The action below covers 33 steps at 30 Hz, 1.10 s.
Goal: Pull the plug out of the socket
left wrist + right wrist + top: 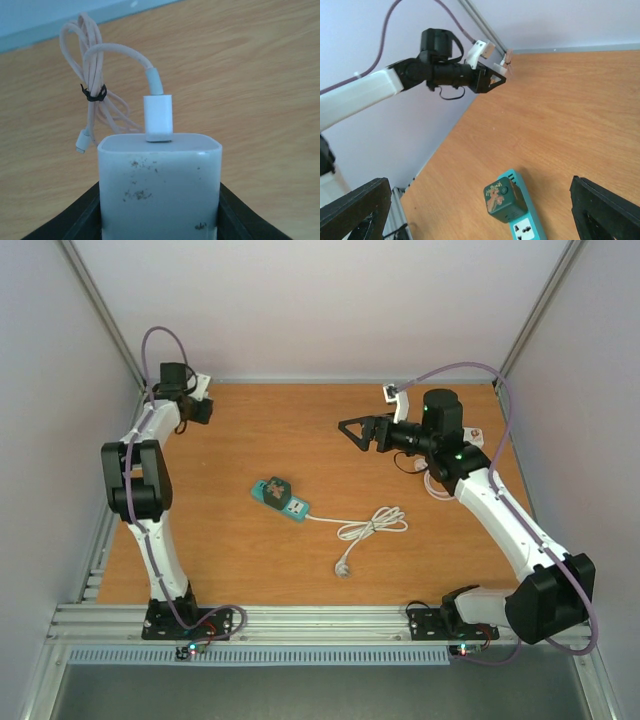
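Right fingers are hanging released high to the right of the plug, likely rigid and light; its flat sides are offering grip. Left fingers are clenching a charger.

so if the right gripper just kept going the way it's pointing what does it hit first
Most likely the left arm: the right gripper points nearly level towards that side, well above the green plug. Depth is unclear, so it could pass above.

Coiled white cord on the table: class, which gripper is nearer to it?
Right. The right gripper hangs open just beyond the coiled cord, on its far side; the left gripper is away in the far-left corner.
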### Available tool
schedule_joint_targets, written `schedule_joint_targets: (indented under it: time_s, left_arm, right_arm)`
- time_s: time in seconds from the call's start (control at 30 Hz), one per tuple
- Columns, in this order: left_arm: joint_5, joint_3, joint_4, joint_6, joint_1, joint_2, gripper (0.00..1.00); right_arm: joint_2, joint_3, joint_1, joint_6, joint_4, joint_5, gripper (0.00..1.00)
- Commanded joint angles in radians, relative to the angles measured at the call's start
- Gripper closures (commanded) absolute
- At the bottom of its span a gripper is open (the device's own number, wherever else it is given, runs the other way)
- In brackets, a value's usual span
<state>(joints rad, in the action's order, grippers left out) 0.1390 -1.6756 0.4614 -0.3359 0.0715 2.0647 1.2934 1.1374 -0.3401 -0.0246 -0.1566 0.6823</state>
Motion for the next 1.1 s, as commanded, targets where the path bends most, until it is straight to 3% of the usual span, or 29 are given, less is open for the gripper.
schedule_joint_targets:
  time_s: [0.0,0.37,0.57,0.73,0.93,1.07]
  left_arm:
    - [-0.064,-0.079,-0.036,-0.026,0.056,0.09,0.64]
    - [-0.049,-0.068,0.006,-0.065,0.074,0.207,0.62]
    - [-0.037,-0.023,0.01,-0.078,0.074,0.211,0.57]
    - [-0.032,-0.012,0.023,-0.088,0.074,0.206,0.48]
    - [-0.022,0.01,0.039,-0.092,0.074,0.173,0.24]
    - [0.004,0.045,0.05,-0.098,0.074,0.103,0.18]
  right_arm:
    - [-0.026,-0.015,0.006,-0.094,0.0,0.065,0.01]
    - [0.049,0.027,0.006,-0.188,-0.13,0.128,0.02]
    - [0.093,0.03,0.004,-0.225,-0.147,0.07,0.02]
    - [0.136,0.031,0.003,-0.247,-0.159,0.05,0.01]
    - [0.165,0.009,0.0,-0.28,-0.142,0.021,0.01]
    - [0.178,-0.033,-0.008,-0.297,-0.108,0.006,0.01]
